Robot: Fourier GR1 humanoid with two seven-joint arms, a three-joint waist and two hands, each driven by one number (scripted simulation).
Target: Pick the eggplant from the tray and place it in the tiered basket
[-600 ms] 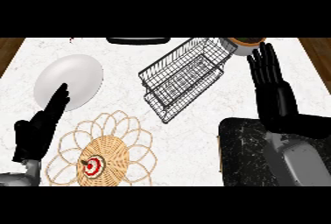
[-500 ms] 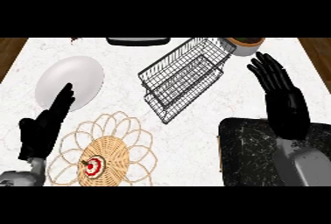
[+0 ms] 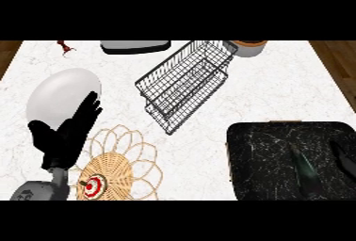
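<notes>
Nearest right, the dark marbled tray [image 3: 278, 141] carries a long dark shape, probably the eggplant [image 3: 306, 169], untouched. Right hand is partly in view at the right edge, over the tray. Near left, the left hand [image 3: 69, 134] rests with fingers straight and apart, above a wicker trivet [image 3: 115, 169] and beside a white plate [image 3: 59, 92]. Farther back on the worktop [image 3: 278, 84] stands the tiered basket [image 3: 184, 82], nothing inside. Pick and placement both remain.

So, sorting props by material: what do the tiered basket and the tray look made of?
The tiered basket looks like thin dark metal wire: an open grid you can see the counter through. The tray looks like polished black marble or a stone imitation: pale veins over a dark glossy surface.
</notes>
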